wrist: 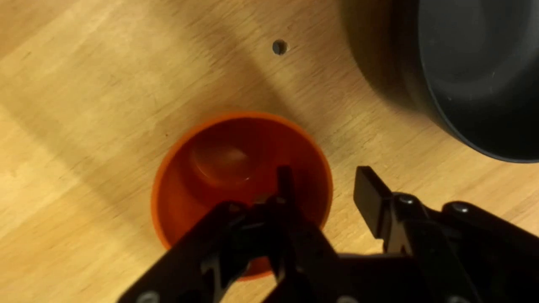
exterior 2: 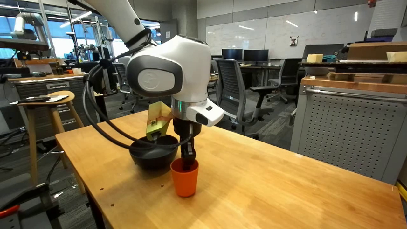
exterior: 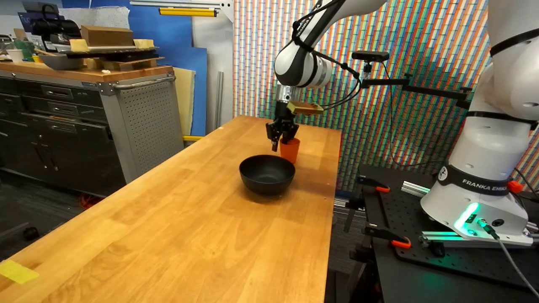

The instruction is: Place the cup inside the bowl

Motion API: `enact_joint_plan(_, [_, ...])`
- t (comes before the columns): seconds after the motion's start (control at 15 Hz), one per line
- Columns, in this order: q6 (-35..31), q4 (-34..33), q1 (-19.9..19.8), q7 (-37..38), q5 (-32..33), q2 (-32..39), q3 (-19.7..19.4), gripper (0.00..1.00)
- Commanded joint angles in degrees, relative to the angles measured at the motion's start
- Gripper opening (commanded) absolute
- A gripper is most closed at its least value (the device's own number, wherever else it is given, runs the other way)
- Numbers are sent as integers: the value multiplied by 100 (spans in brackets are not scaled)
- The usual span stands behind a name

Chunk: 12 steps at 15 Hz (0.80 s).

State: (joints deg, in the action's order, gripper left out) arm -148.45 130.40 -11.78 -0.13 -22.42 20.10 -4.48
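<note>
**Table point(exterior: 189, 235), bowl point(exterior: 267, 185) on it, cup point(exterior 2: 185, 183) standing outside the bowl**

Table: pale wood, long, in both exterior views.

Arm point(exterior 2: 190, 66): white, extended over the table; in an exterior view its green-lit base point(exterior: 484, 206) sits on a black stand point(exterior: 414, 280) alongside. Wrist end points down.

Bowl: round, black, wide, resting upright on the wood. In the wrist view only part of it shows, cut off at the upper right.

Gripper point(wrist: 326, 189): black, directed down at the cup. Fingers parted, wider than the cup wall: in the wrist view one is inside the cup's mouth, the other is outside on the bowl's side, rim between, a gap visible next to the outer finger. Inner finger touching the wall: cannot tell.

Cup: orange, upright on the table near the bowl; bare wood visible between the two in the wrist view, where the gripper hides part of the rim.

Tape point(exterior: 19, 271): yellow strip, flat on the table, well apart from bowl and cup.

Hole point(wrist: 279, 47): small, round, in the table; above the cup in the wrist view.
</note>
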Motion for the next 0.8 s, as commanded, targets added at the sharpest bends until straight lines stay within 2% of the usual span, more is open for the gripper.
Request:
enact_joint_plan(0.0, [-204, 66, -123, -104, -232, -12, 90, 11])
enact_joint_plan(0.27, [-216, 82, -172, -78, -322, -11, 86, 6])
enact_joint_plan(0.33, [-214, 91, -190, -87, -359, -27, 91, 10])
enact_joint_plan(0.47, [-198, 84, -205, -103, -438, -31, 104, 10])
enact_joint_plan(0.73, [-220, 253, 33, 202, -121, -404, -22, 9])
